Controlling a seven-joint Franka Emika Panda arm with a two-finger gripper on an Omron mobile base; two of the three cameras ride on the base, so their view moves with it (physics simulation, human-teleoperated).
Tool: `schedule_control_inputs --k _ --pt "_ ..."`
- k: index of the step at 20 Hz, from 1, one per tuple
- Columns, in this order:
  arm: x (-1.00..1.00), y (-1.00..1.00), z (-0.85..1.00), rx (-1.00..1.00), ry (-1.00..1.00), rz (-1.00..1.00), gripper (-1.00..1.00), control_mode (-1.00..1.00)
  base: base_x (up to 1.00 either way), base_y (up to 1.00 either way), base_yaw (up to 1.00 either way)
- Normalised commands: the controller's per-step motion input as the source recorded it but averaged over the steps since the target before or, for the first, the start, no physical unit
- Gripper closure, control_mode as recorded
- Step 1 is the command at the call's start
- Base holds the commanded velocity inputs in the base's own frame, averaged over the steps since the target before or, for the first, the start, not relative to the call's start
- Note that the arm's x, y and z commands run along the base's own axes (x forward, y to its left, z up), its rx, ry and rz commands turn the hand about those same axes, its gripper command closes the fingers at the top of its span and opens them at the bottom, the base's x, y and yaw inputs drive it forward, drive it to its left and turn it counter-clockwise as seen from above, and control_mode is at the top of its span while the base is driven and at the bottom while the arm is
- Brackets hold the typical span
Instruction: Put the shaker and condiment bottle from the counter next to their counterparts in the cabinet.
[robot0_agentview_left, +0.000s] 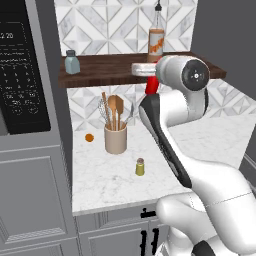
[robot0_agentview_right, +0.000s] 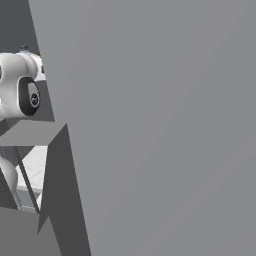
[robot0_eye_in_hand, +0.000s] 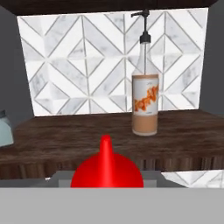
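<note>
The red condiment bottle (robot0_eye_in_hand: 106, 168) was seen at the bottom of the hand view, nozzle up, held in the tool (robot0_agentview_left: 151, 86), whose jaws were closed narrowly on it; the tips themselves were hidden behind the bottle. In the left base view the bottle was raised just below the front edge of the dark wooden cabinet shelf (robot0_agentview_left: 100, 75). On that shelf a tall clear bottle with an orange label (robot0_eye_in_hand: 145, 103) was stood against the tiles, and a blue-grey shaker (robot0_agentview_left: 72, 62) was placed well to its left. The yellow-green shaker (robot0_agentview_left: 140, 167) was left upright on the marble tabletop (robot0_agentview_left: 105, 185), near a utensil holder (robot0_agentview_left: 115, 138) and a small orange ball (robot0_agentview_left: 89, 137).
</note>
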Motion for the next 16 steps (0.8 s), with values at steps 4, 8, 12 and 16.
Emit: schedule_control_inputs --k 4,8,12,16 --pt "0.14 -0.15 0.27 0.12 0.02 -0.11 1.0 -1.0 0.0 0.0 0.0" --pt "0.33 -0.23 0.39 0.14 0.06 -0.09 1.0 -1.0 0.0 0.0 0.0" --pt "0.45 -0.16 0.46 0.06 0.03 -0.03 1.0 -1.0 0.0 0.0 0.0" --pt "0.44 -0.12 0.37 0.03 0.0 -0.02 1.0 -1.0 0.0 0.0 0.0"
